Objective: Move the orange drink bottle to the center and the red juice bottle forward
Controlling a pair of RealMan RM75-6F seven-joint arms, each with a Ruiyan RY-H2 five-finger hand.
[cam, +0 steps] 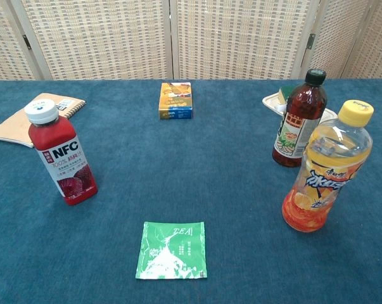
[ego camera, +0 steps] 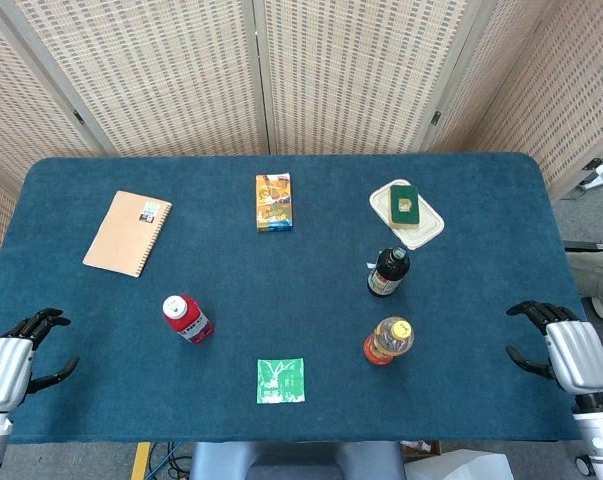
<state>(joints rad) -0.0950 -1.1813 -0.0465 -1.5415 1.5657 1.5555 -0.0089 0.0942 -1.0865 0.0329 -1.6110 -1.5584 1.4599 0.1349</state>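
The orange drink bottle point(ego camera: 388, 341) point(cam: 326, 168) with a yellow cap stands upright at the front right of the blue table. The red juice bottle point(ego camera: 186, 318) point(cam: 61, 154), white-capped and labelled NFC, stands upright at the front left. My left hand point(ego camera: 19, 354) hovers at the table's left front edge, fingers apart and holding nothing, well left of the red bottle. At the right front edge my right hand point(ego camera: 559, 346) is likewise open and empty, far right of the orange bottle. Neither hand shows in the chest view.
A dark brown bottle point(ego camera: 388, 271) point(cam: 299, 120) stands just behind the orange one. A green tea sachet point(ego camera: 281, 381) point(cam: 173, 249) lies front centre. Farther back are a spiral notebook point(ego camera: 127, 233), a small colourful box point(ego camera: 273, 202) point(cam: 175, 100) and a white tray point(ego camera: 427, 222) holding a green block.
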